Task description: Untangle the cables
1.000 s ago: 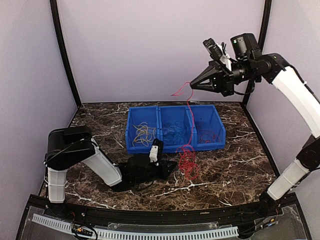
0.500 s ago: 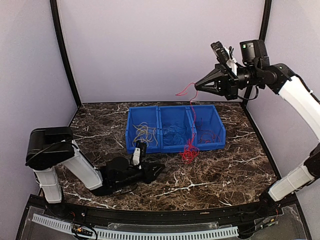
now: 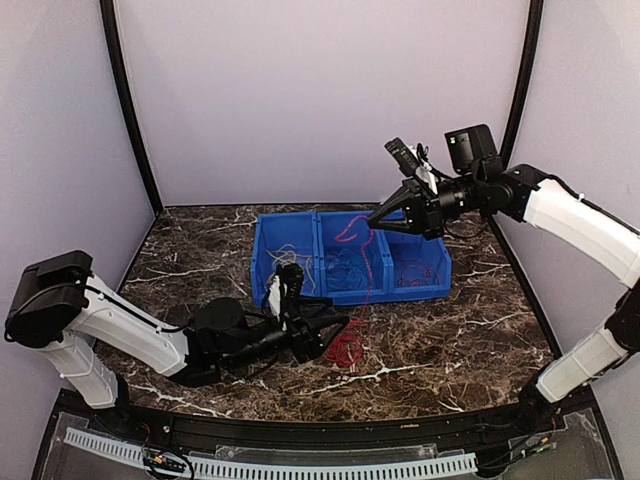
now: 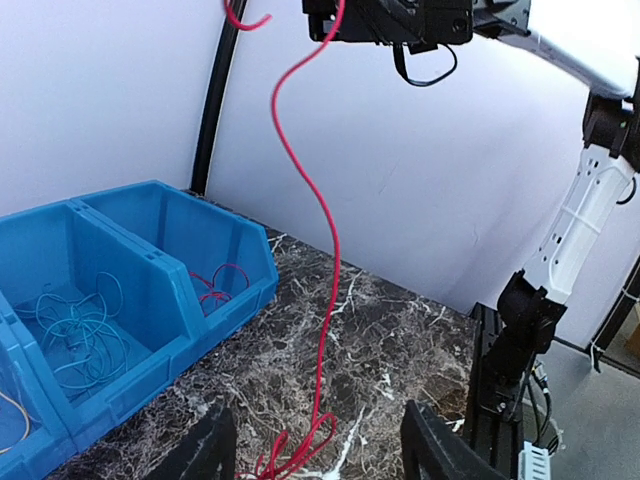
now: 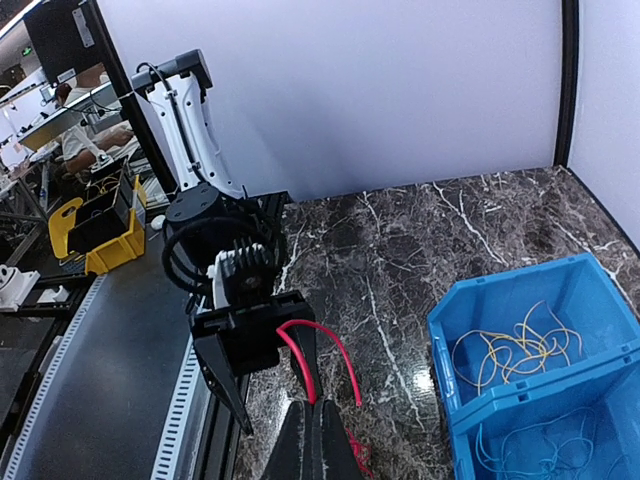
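Right pincer [image 3: 374, 220] clamped on red cable [image 3: 362, 272] dangling by the bins [image 3: 262, 262]; left pincer [image 3: 338, 325] part open, empty, raised above surface [image 3: 450, 340] beside its coiled end.

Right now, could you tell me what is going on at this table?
The right gripper, shut on a red cable, holds it up over the blue bin. The cable trails down into a red tangle hanging above the table. The left gripper is raised in the air at that tangle, open. In the bin's compartments lie other cables.
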Controlling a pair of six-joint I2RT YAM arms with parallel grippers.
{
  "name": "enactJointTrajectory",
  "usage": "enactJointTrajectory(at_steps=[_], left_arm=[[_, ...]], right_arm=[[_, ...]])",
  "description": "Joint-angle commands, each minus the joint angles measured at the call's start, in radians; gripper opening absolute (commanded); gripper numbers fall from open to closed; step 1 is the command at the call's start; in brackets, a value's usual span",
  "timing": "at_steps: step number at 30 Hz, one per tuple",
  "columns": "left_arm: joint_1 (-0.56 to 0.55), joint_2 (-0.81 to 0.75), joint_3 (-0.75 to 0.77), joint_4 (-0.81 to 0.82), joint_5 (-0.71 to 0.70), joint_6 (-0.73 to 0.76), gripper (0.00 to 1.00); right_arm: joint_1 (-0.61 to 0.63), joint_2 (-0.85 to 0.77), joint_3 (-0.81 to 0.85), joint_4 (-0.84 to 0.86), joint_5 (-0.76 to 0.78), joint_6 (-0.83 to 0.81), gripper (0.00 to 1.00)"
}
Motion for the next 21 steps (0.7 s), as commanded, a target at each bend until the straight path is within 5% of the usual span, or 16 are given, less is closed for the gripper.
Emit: enactJointTrajectory(at_steps=[1, 10, 16, 21], left_arm=[[-0.024, 0.134, 0.129, 0.080, -0.080, 0.115, 0.59], [-0.022, 0.383, 0.358, 0.084, -0.133, 0.162, 0.50], [-0.003, 0.470, 0.378, 0.158, -0.040, 0.151, 0.11], [0.009, 0.500, 0.337, 0.163, 0.055, 0.122, 0.00]], right_arm=[[0.030, 0.011, -0.047, 0.102, 0.022, 0.054, 0.00], [0.045, 0.000, -0.077, 0.129, 0.024, 0.082, 0.00], [0.044, -0.015, 0.008, 0.069, 0.021, 0.070, 0.00], [0.015, -0.021, 0.173, 0.006, -0.035, 0.068, 0.00]])
